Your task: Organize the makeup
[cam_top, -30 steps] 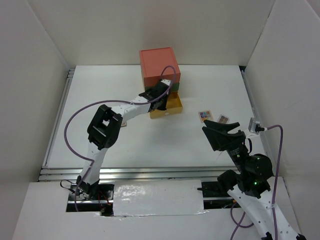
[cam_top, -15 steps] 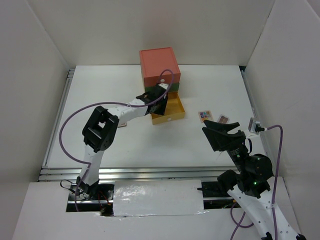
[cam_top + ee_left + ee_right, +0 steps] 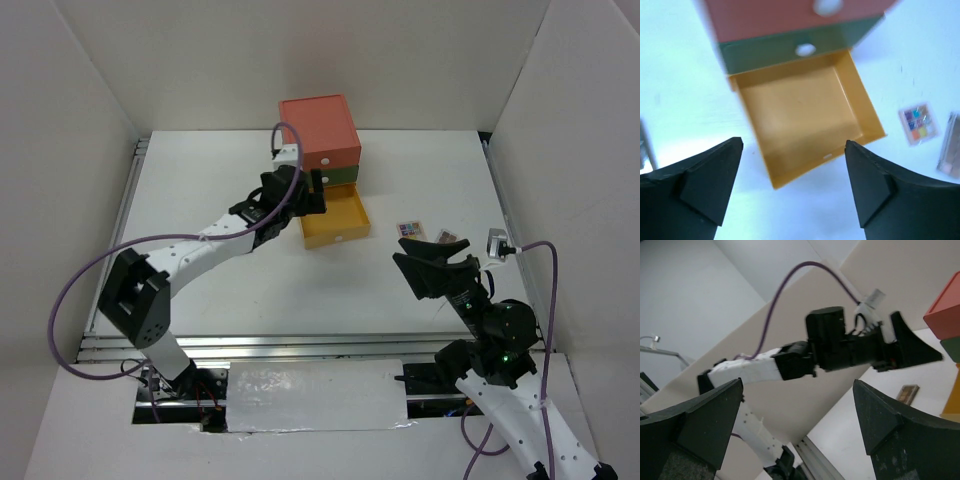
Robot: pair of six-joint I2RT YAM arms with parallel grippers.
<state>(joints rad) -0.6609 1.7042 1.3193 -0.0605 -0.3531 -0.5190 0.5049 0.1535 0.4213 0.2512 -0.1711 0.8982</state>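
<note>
Noted left gripper [image 3: 794, 145] backed off from yellow drawer [image 3: 335, 218] — pulled open, empty — fingers spread, likewise on right gripper [image 3: 797, 384]; makeup palettes [image 3: 409, 231] unmoved near right edge of table, ready for loading.

Bright, even light; left wrist view motion-blurred and overexposed.

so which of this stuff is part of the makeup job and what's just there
job: colourful palette, pinkish palette, brown palette
not makeup: stacked drawer box, its open yellow drawer
</note>
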